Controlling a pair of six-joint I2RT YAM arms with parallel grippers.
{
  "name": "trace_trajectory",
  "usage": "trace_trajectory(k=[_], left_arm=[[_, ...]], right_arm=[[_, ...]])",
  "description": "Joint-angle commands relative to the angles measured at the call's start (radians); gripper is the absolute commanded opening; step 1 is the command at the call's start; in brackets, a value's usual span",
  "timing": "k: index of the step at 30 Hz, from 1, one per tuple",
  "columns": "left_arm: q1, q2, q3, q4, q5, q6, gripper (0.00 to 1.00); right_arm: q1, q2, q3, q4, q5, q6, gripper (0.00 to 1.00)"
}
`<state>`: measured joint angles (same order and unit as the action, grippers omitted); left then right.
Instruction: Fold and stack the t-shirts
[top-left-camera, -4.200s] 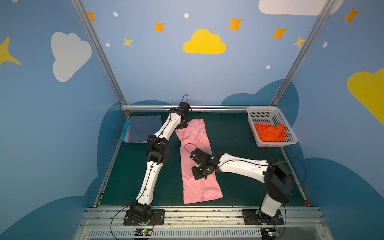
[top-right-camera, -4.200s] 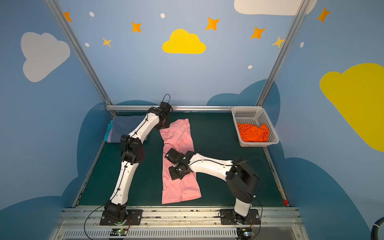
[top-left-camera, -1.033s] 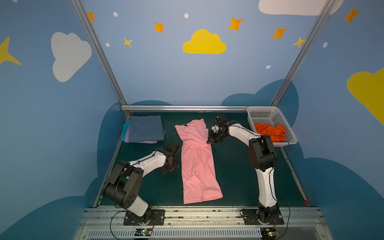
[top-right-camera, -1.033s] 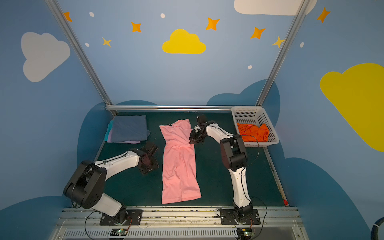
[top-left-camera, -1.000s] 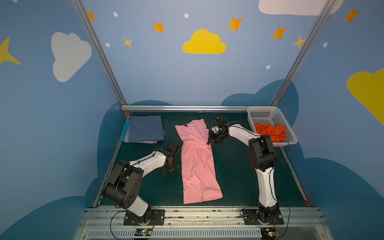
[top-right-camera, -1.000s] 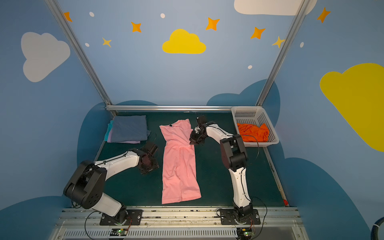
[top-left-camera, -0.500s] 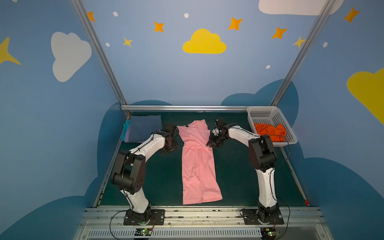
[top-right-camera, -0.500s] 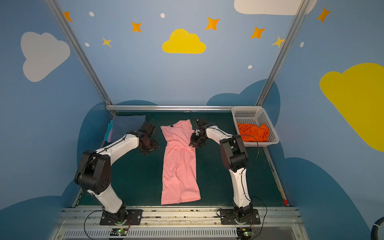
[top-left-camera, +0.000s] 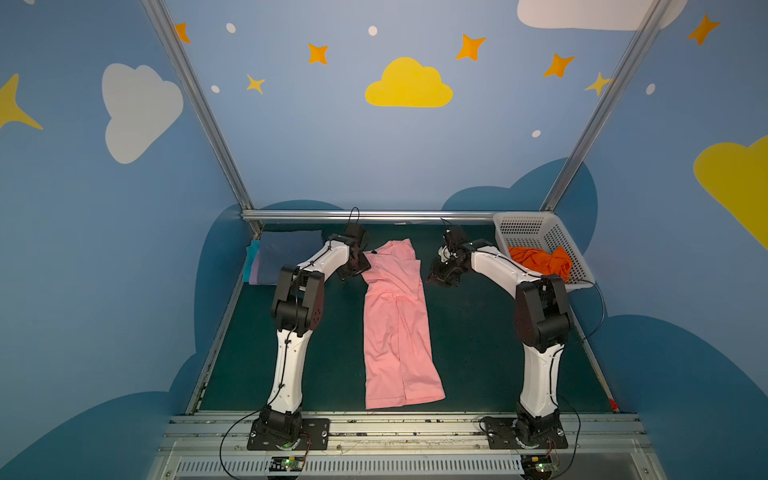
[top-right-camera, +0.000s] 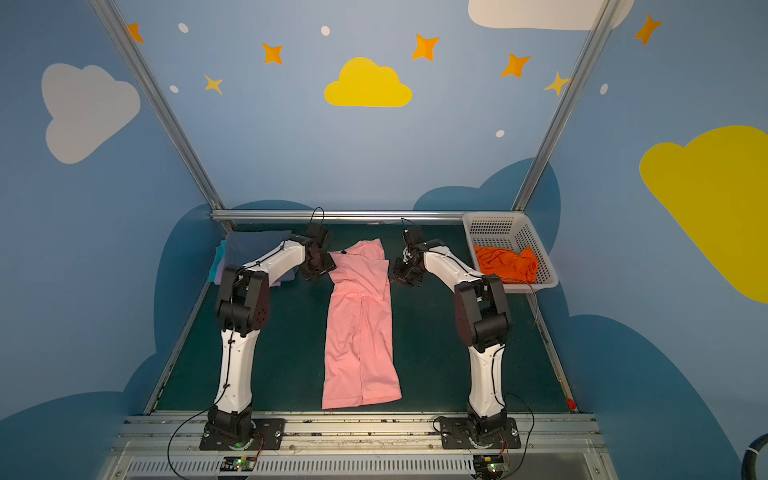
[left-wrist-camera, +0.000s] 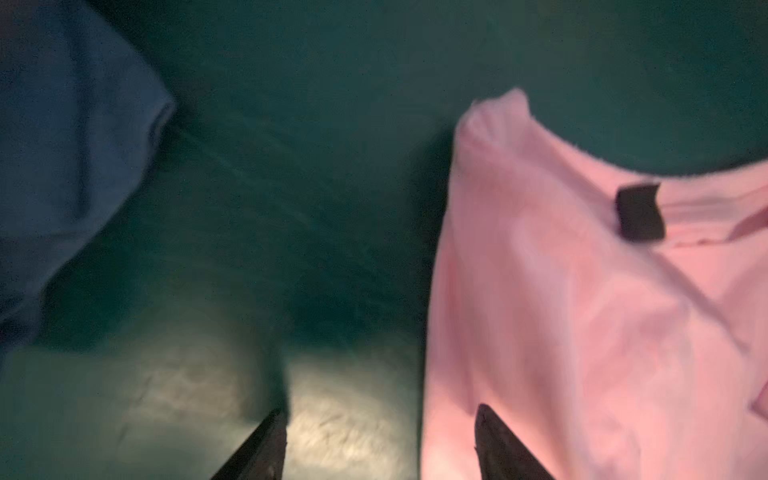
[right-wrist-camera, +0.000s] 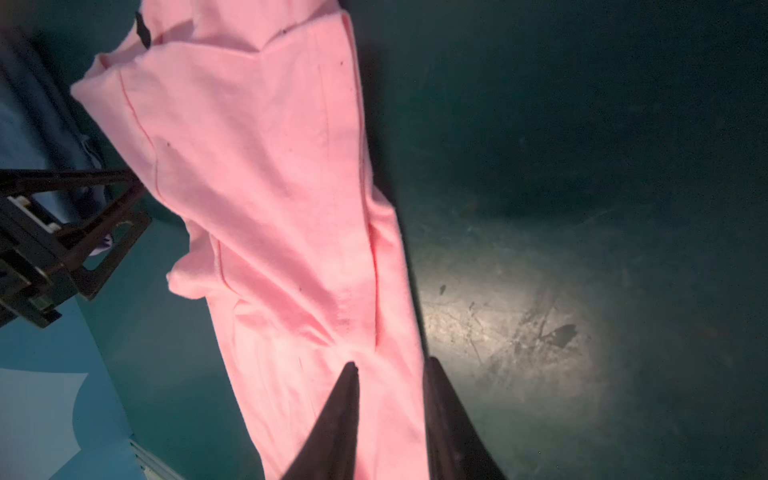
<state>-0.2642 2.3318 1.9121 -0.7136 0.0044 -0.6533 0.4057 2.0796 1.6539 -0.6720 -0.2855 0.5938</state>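
A light pink t-shirt (top-left-camera: 395, 324) (top-right-camera: 359, 328), folded into a long narrow strip, lies flat down the middle of the green mat. My left gripper (top-left-camera: 353, 270) (left-wrist-camera: 380, 419) is open at its far left corner, one finger over the mat and one over pink cloth near the black neck label (left-wrist-camera: 640, 212). My right gripper (top-left-camera: 440, 276) (right-wrist-camera: 390, 374) hovers over the shirt's right edge, its jaws a little apart with flat cloth showing between them. An orange t-shirt (top-left-camera: 540, 259) lies crumpled in the basket. Folded slate-blue, lavender and teal t-shirts (top-left-camera: 282, 257) are stacked at the far left.
The white perforated basket (top-left-camera: 528, 232) stands at the far right corner by the metal frame rail (top-left-camera: 374, 215). The folded stack (top-right-camera: 249, 249) sits close behind my left forearm. Bare mat lies on both sides of the pink strip.
My left arm has swung from the shirt's near left side up to its far collar corner. The right gripper has stayed by the shirt's right edge, shifting only slightly.
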Motion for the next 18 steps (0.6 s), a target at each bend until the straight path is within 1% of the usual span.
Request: trace_trajectory(k=[1, 2, 4, 5, 8, 10, 13, 15, 17, 18], left_arm=[[0.020, 0.088, 0.115, -0.050, 0.036, 0.021, 0.49], [0.021, 0.118, 0.158, -0.057, 0.044, 0.024, 0.40], [0.022, 0.168, 0.236, -0.075, 0.045, 0.030, 0.26], [0.023, 0.194, 0.281, -0.085, 0.045, 0.035, 0.21], [0.033, 0.269, 0.424, -0.118, 0.044, 0.055, 0.09], [0.044, 0.314, 0.518, -0.125, 0.068, 0.069, 0.06], [0.064, 0.368, 0.619, -0.083, 0.130, 0.068, 0.04], [0.072, 0.386, 0.644, -0.020, 0.177, 0.057, 0.05], [0.079, 0.406, 0.676, 0.026, 0.236, 0.051, 0.12], [0.080, 0.418, 0.700, 0.023, 0.247, 0.048, 0.19]], right_arm=[[-0.009, 0.058, 0.073, -0.027, -0.013, -0.012, 0.28], [-0.009, 0.072, 0.092, -0.032, -0.016, -0.014, 0.28], [-0.008, 0.094, 0.106, -0.028, -0.023, -0.013, 0.27], [-0.009, 0.103, 0.106, -0.019, -0.027, -0.011, 0.27], [-0.006, 0.117, 0.103, -0.005, -0.036, -0.012, 0.27], [0.000, 0.117, 0.096, -0.005, -0.042, -0.012, 0.26], [0.034, 0.091, 0.031, 0.027, -0.031, -0.010, 0.26], [0.060, 0.073, -0.023, 0.052, -0.014, -0.004, 0.26], [0.078, 0.066, -0.061, 0.063, -0.003, 0.004, 0.26], [0.081, 0.066, -0.067, 0.062, 0.001, 0.006, 0.26]])
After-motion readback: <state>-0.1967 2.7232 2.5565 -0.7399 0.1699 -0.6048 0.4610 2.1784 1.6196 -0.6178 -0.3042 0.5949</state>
